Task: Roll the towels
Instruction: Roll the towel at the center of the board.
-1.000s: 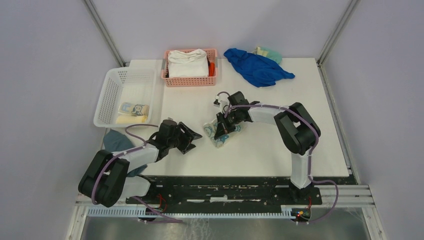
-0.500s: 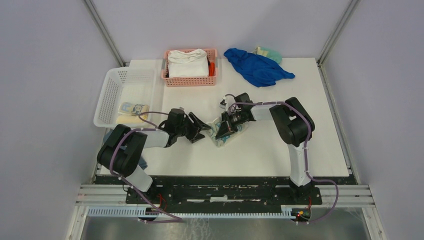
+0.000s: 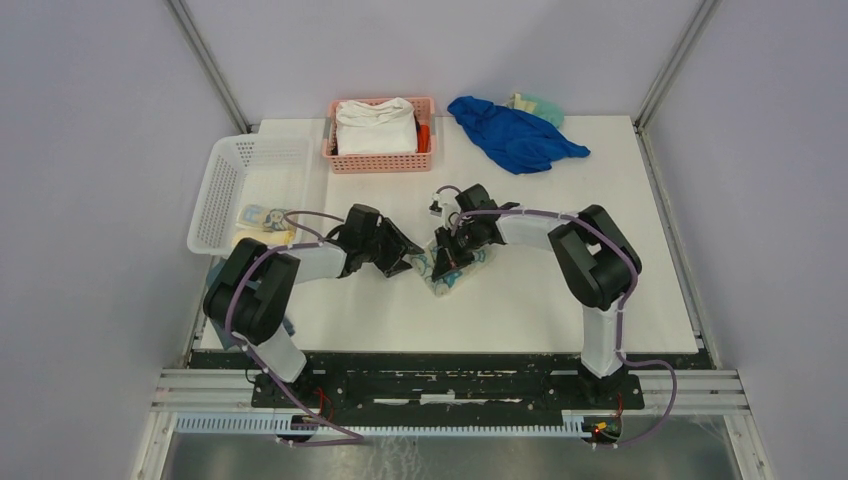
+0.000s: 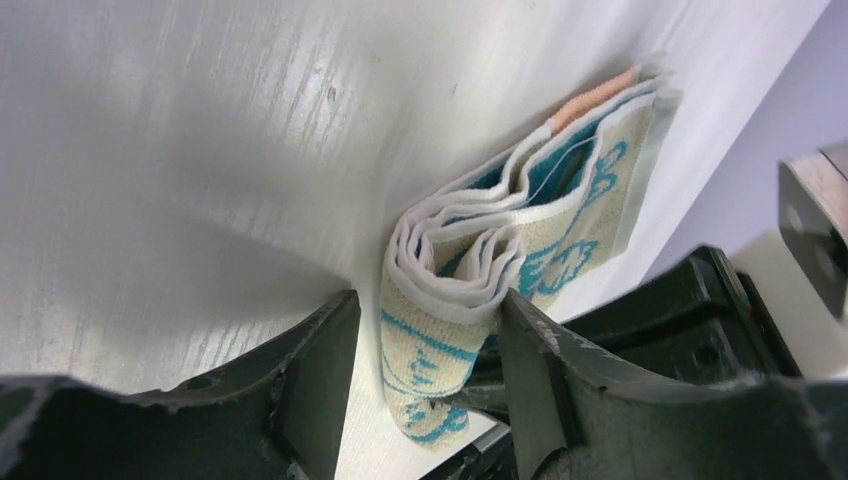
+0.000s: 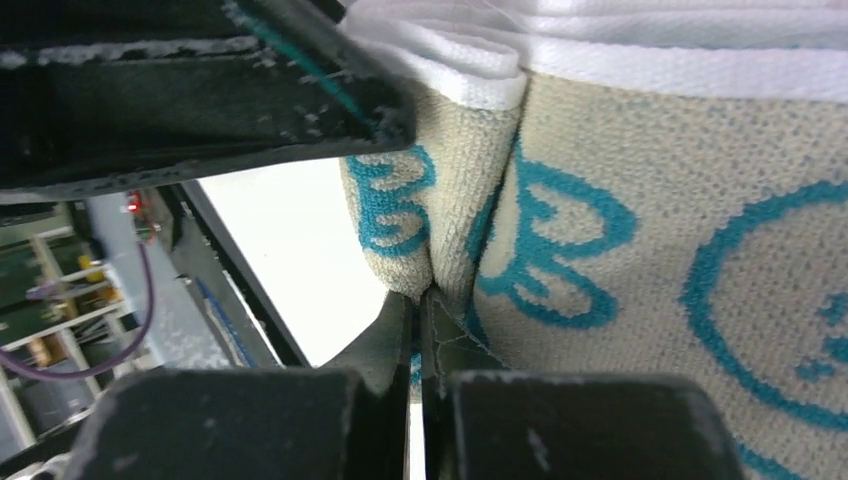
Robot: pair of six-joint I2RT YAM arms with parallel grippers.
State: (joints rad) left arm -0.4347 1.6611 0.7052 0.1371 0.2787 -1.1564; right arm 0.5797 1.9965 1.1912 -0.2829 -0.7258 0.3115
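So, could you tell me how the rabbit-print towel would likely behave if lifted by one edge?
Probably floppy: the rabbit-print towel lies in loose layered folds, so it would likely droop and unfold. Likely not slippery: its terry weave looks coarse where the right claw pinches it. Pushed, it may bunch rather than slide.

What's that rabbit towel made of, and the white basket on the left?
The rabbit towel: probably cotton terry, matte and soft; looped pile and a flat white hem show. The white basket: looks like rigid moulded plastic, with lattice walls.
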